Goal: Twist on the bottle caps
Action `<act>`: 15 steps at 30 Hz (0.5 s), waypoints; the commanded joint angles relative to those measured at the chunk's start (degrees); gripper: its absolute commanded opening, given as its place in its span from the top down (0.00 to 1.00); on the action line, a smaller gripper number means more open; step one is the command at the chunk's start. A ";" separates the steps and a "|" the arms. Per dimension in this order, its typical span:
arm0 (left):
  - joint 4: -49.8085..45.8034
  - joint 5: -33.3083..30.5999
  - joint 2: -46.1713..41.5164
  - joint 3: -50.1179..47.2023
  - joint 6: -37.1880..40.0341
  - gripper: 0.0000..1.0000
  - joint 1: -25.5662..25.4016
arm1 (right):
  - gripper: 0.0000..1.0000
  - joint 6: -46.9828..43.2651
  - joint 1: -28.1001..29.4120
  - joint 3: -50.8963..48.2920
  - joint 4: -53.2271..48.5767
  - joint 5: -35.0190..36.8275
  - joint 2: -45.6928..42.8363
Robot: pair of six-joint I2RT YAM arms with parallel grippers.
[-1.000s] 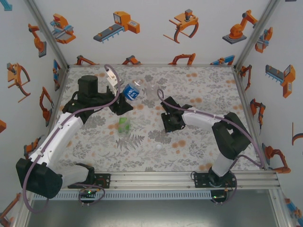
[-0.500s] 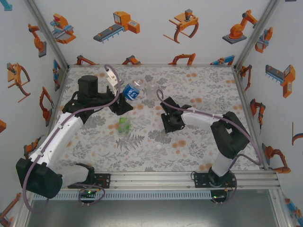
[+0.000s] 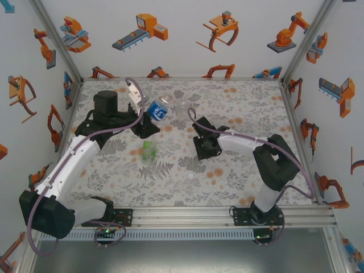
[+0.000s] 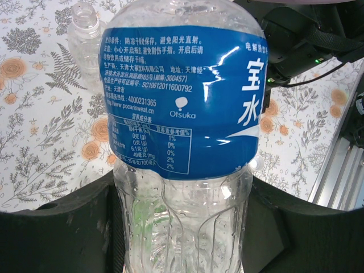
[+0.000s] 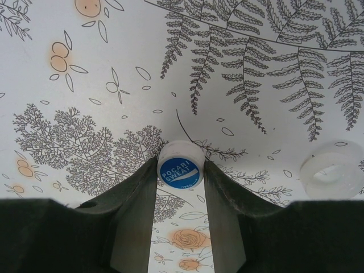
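My left gripper (image 3: 149, 118) is shut on the clear bottle with the blue label (image 3: 157, 110), held tilted above the far left of the table. In the left wrist view that bottle (image 4: 179, 96) stands between the black fingers (image 4: 54, 227). A clear plain bottle (image 3: 181, 108) stands just to its right, its neck uncapped (image 4: 84, 17). The green-tinted bottle (image 3: 149, 149) lies on the cloth nearer the front. My right gripper (image 5: 180, 169) is part open around a white cap with a blue top (image 5: 180, 170), low over the cloth (image 3: 200, 152). A second white cap (image 5: 331, 169) lies to its right.
The table is covered with a floral printed cloth (image 3: 239, 114). White walls with orange robot pictures enclose it on three sides. A loose white cap (image 3: 190, 177) lies in the front middle. An aluminium rail (image 3: 227, 213) runs along the near edge.
The right arm has not moved. The left arm and the bottles have not moved.
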 commanded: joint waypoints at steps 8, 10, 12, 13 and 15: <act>-0.37 0.33 -0.84 -0.20 1.00 0.93 -0.39 | 0.61 0.89 0.88 2.68 -1.60 1.76 -0.41; -0.35 0.41 -0.92 -0.20 1.02 0.93 -0.38 | 0.61 0.68 0.93 2.74 -1.71 1.84 -0.38; -0.42 0.40 -0.92 -0.22 1.02 0.93 -0.34 | 0.61 0.71 0.92 2.74 -1.72 1.87 -0.39; -0.35 0.41 -0.85 -0.19 1.03 0.93 -0.38 | 0.61 0.68 0.96 2.74 -1.70 1.79 -0.32; -0.27 0.50 -0.87 -0.27 0.96 0.93 -0.39 | 0.62 0.68 0.97 2.71 -1.70 1.54 -0.16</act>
